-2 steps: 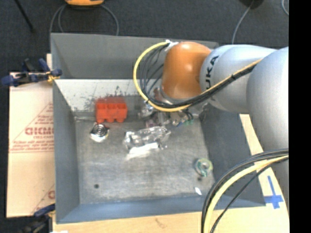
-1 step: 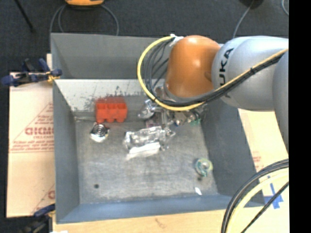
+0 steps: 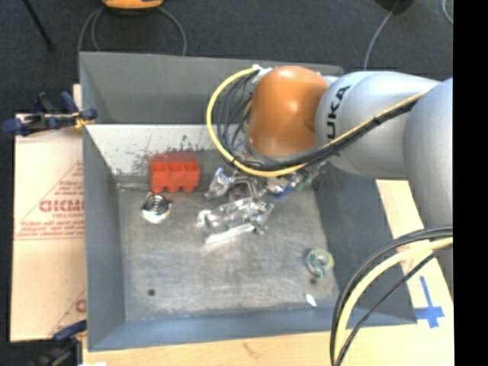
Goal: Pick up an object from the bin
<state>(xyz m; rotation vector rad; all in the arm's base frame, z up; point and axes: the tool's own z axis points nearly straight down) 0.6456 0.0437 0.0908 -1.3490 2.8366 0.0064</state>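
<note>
My gripper (image 3: pixel 235 207) is low over the bin floor near the middle, a shiny metal cluster just below the arm's orange cover. A red ridged block (image 3: pixel 174 174) lies to its left against the back wall, a short gap away. In front of the block and left of the gripper sits a silver hexagonal nut (image 3: pixel 155 208). A small greenish ring (image 3: pixel 319 261) rests on the floor to the gripper's right front.
A tiny white scrap (image 3: pixel 311 300) lies near the front right corner. The arm and its yellow cables hang over the bin's back right part. Bare floor stretches across the front left.
</note>
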